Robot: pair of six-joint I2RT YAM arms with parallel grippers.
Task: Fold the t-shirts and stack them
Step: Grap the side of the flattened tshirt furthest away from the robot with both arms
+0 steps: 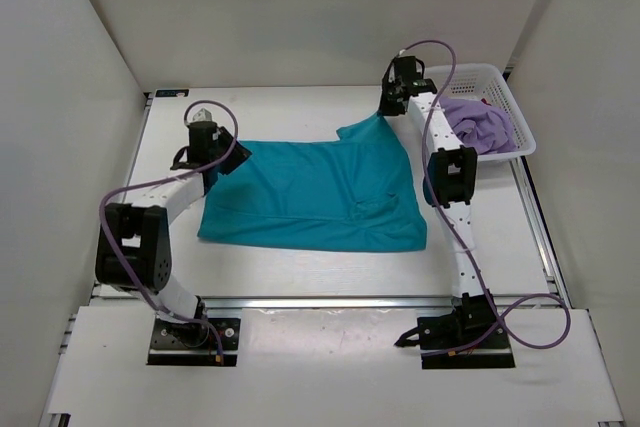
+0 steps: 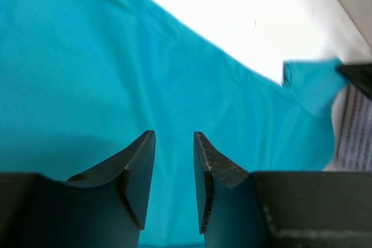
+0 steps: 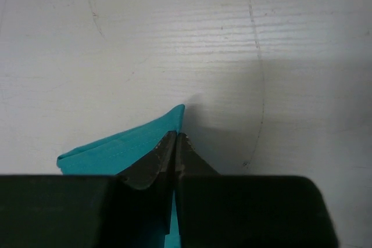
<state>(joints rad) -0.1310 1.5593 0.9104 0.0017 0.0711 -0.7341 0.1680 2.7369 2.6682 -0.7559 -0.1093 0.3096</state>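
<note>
A teal shirt (image 1: 320, 192) lies spread flat. The right gripper (image 3: 175, 137) clamps its 1 o'clock corner. The left gripper (image 2: 174, 136) hovers with jaws parted at 10 o'clock and should pinch that corner squarely before folding.

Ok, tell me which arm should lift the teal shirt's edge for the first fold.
Right. The right fingers are shut on the teal shirt's far corner, so that arm could probably lift at once. The left fingers stand apart over the cloth, pinching nothing.
</note>
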